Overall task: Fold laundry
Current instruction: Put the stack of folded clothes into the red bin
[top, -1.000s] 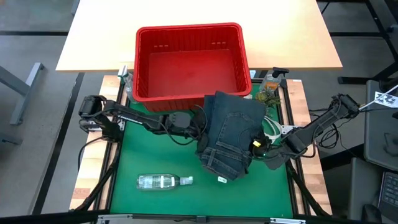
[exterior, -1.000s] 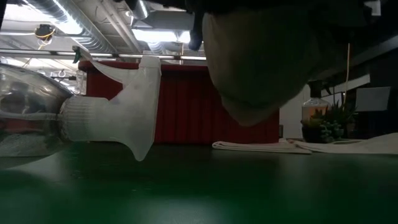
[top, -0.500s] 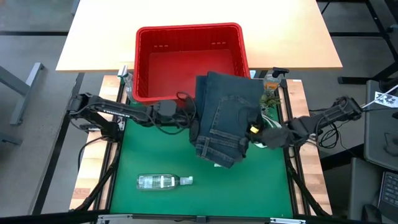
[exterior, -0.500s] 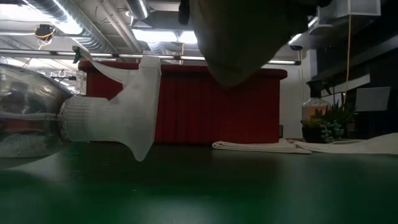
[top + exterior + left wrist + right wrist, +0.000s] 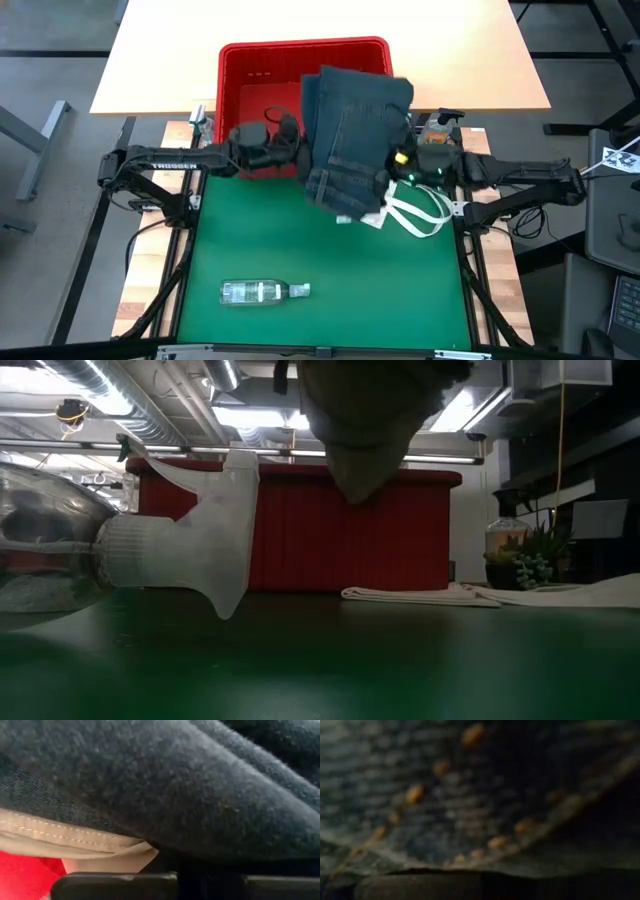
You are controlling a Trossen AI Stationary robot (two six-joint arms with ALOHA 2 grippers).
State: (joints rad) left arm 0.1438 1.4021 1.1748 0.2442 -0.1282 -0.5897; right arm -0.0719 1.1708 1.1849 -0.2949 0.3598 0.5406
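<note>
The laundry here is a pair of folded dark blue denim jeans (image 5: 355, 130), carried in the air between my two grippers. It hangs above the near right part of the red slatted basket (image 5: 260, 85) and the mat's far edge. My left gripper (image 5: 302, 152) is at the jeans' left edge and my right gripper (image 5: 396, 166) at their right edge, both shut on the denim. In the low view the jeans' lower end (image 5: 365, 430) hangs high above the table. Denim fills both wrist views (image 5: 200, 785) (image 5: 470, 795). My left gripper holds the folded jeans at their left edge (image 5: 312, 150), coming in level from the table's left. The denim hides its fingertips. The jeans are lifted clear, and their near end sags below the hold. My right gripper holds the jeans at their right edge (image 5: 388, 160), coming in from the table's right, slanting slightly down. The cloth covers the place of contact. A stitched seam (image 5: 485, 840) lies right in front of the fingers.
A clear plastic bottle (image 5: 262, 291) lies on the green mat (image 5: 300, 250) near the front. White cloth strips (image 5: 415, 212) lie at the mat's right, below the jeans. A spray bottle and a small plant (image 5: 438, 128) stand at the far right, beside the basket.
Both grippers have risen and gone toward the table's far edge, still shut on the jeans. The folded jeans have come up from low over the mat's right middle. They now hang over the basket's near right corner.
</note>
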